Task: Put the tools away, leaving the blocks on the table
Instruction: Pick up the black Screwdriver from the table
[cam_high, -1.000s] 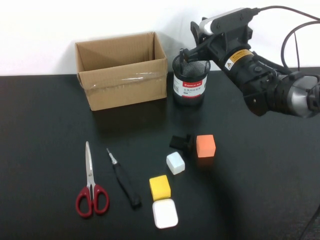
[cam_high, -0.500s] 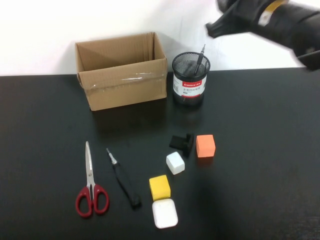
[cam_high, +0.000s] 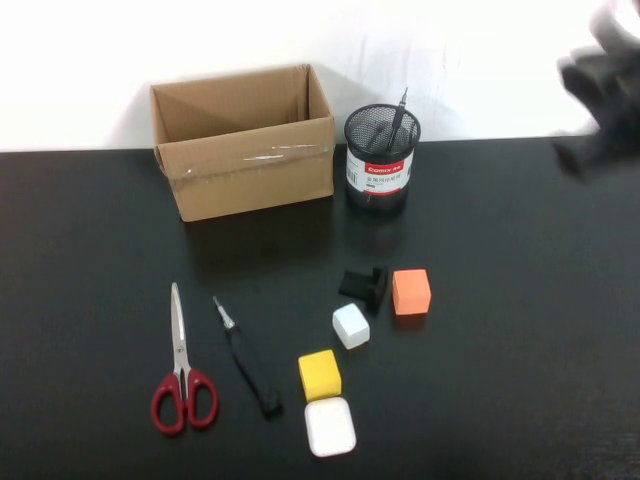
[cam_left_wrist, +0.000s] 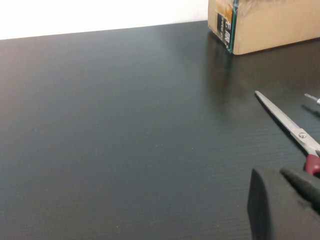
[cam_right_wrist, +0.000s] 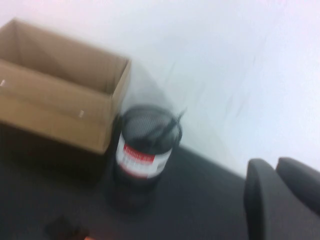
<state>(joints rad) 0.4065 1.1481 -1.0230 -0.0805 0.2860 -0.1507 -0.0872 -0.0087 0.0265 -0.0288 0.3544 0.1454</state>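
One driver stands in mesh cup (cam_high: 382, 155) at 12 o'clock. Scissors (cam_high: 181, 366) and black-handled driver (cam_high: 249, 358) lie at 7 o'clock, blocks (cam_high: 411, 291) alongside. Right end effector (cam_high: 597, 105) at 2 o'clock, grip unclear, apparently empty; left end effector (cam_left_wrist: 285, 205) near scissors, grip unclear. Next: pick up scissors.

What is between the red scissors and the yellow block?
In the high view, the black-handled screwdriver lies between the scissors and the yellow block, touching neither.

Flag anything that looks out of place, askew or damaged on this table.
Nothing looks damaged or spilled. One driver leans in the mesh cup; scissors and screwdriver lie flat on the table. Right gripper is up at the far right edge; left gripper sits low near the scissors.
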